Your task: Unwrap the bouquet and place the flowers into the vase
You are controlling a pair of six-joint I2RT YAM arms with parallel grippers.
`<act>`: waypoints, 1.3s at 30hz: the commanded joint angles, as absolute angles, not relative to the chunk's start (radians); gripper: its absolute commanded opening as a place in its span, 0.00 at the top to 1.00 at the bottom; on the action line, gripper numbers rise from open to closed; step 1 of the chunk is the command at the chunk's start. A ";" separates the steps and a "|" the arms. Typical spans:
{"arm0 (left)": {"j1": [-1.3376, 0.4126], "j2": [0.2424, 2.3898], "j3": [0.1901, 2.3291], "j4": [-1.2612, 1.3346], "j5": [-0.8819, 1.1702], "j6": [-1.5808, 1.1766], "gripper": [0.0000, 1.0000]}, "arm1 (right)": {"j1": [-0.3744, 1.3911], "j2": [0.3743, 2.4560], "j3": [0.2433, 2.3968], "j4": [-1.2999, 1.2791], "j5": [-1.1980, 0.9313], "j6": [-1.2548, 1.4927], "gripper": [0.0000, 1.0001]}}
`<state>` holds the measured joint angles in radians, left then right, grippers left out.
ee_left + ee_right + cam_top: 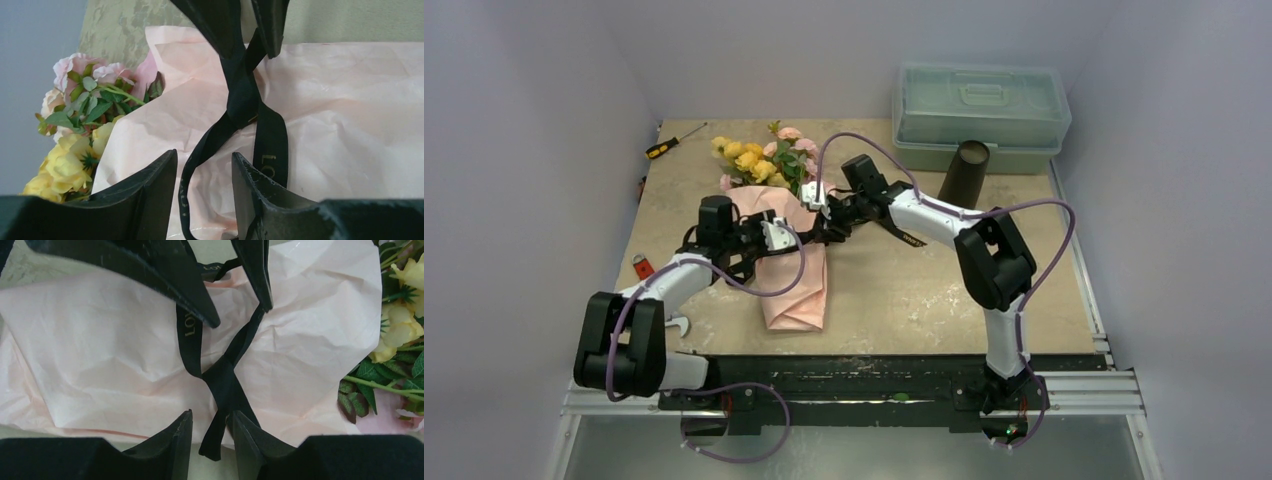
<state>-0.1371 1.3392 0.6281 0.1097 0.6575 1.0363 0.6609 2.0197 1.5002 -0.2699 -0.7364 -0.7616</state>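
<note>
Flowers (759, 160), stems hidden inside paper (799, 300)

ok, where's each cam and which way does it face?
Top external: above and behind, looking down on beige table; left arm, right arm show.
Left wrist: over pale pink paper wrap, facing black ribbon knot; left hand at bottom.
Right wrist: same knot from opposite side; right hand at bottom.
Shared: knot, plus the other hand's fingers.

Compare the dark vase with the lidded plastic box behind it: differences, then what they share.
The vase is dark brown-black; the box is pale, translucent grey-green. The vase is a narrow cylinder; the box is wide, rectangular and lidded. Both stand at the far right of the table.
</note>
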 commanded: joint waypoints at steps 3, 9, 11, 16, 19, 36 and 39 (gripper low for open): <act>-0.179 1.424 0.697 0.148 0.658 1.057 0.56 | 0.676 2.043 1.549 -0.218 -0.756 -0.718 0.67; -0.180 1.455 0.703 0.138 0.629 1.074 0.70 | 0.677 2.061 1.546 -0.250 -0.754 -0.753 0.72; -0.179 1.449 0.702 0.124 0.621 1.077 0.80 | 0.676 2.056 1.536 -0.260 -0.751 -0.762 0.84; -0.161 1.413 0.690 0.126 0.597 1.047 1.00 | 0.670 2.026 1.510 -0.300 -0.739 -0.800 1.00; -0.113 1.377 0.680 0.138 0.593 1.009 1.00 | 0.652 1.994 1.479 -0.308 -0.733 -0.811 1.00; 0.015 1.252 0.664 0.002 0.730 1.091 0.65 | 0.624 1.962 1.508 -0.426 -0.752 -0.834 0.61; -0.050 1.267 0.677 0.028 0.720 1.065 0.61 | 0.636 1.986 1.561 -0.399 -0.771 -0.771 0.57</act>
